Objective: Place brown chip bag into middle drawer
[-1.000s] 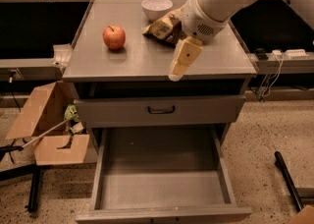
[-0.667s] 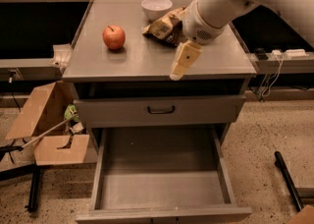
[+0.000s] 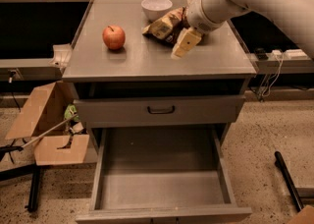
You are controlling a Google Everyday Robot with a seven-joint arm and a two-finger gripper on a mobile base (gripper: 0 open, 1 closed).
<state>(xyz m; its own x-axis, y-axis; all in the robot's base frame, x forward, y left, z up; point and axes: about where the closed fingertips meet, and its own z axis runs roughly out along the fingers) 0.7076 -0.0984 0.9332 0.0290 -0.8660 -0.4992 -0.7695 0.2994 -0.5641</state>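
Observation:
The brown chip bag (image 3: 164, 24) lies crumpled on the grey cabinet top (image 3: 147, 63), toward the back, just in front of the white bowl (image 3: 156, 8). My gripper (image 3: 183, 45) hangs on the white arm from the upper right. It sits right next to the bag's right front edge, well above the top. Whether it touches the bag cannot be told. The middle drawer (image 3: 162, 179) is pulled far out at the bottom of the cabinet, and its flat grey floor is bare.
A red apple (image 3: 114, 37) sits on the cabinet top left of the bag. A shut drawer with a black handle (image 3: 161, 110) is above the open one. A cardboard box (image 3: 46, 125) stands on the floor at left. A black pole (image 3: 289, 181) lies at right.
My gripper has moved from near the front of the cabinet top back toward the chip bag. The bag, apple and bowl have not moved.

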